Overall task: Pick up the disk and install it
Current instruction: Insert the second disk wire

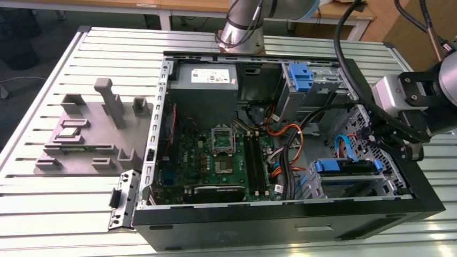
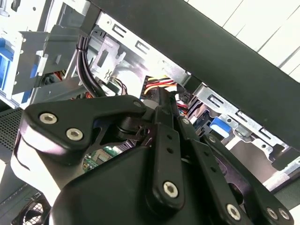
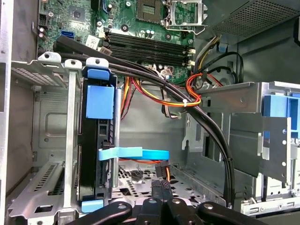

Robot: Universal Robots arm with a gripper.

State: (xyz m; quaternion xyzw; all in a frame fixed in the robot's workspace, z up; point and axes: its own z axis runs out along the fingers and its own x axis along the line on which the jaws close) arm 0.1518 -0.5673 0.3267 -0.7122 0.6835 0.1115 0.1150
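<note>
The disk (image 3: pixel 99 101) stands edge-on in the lower metal drive cage (image 3: pixel 51 140). It looks like a dark slab framed by a blue carrier with a blue tab. In the exterior view the disk (image 1: pixel 345 166) is a blue strip across that cage near the case's front right corner. My gripper (image 1: pixel 391 145) hangs over the case's right wall, just above and beside the cage. In the first wrist view my gripper (image 3: pixel 161 189) has its black fingertips pressed together a short way off the disk, with nothing between them. In the second wrist view my gripper (image 2: pixel 161 98) looks shut too.
The open black computer case (image 1: pixel 286 225) lies on a slatted metal table (image 1: pixel 64 203). A blue flat cable (image 3: pixel 136 153) and thick black cables (image 3: pixel 206 126) cross near the cage. An upright blue bracket (image 1: pixel 303 77) sits on the upper cage. A grey fixture (image 1: pixel 93 128) stands at the exterior view's left.
</note>
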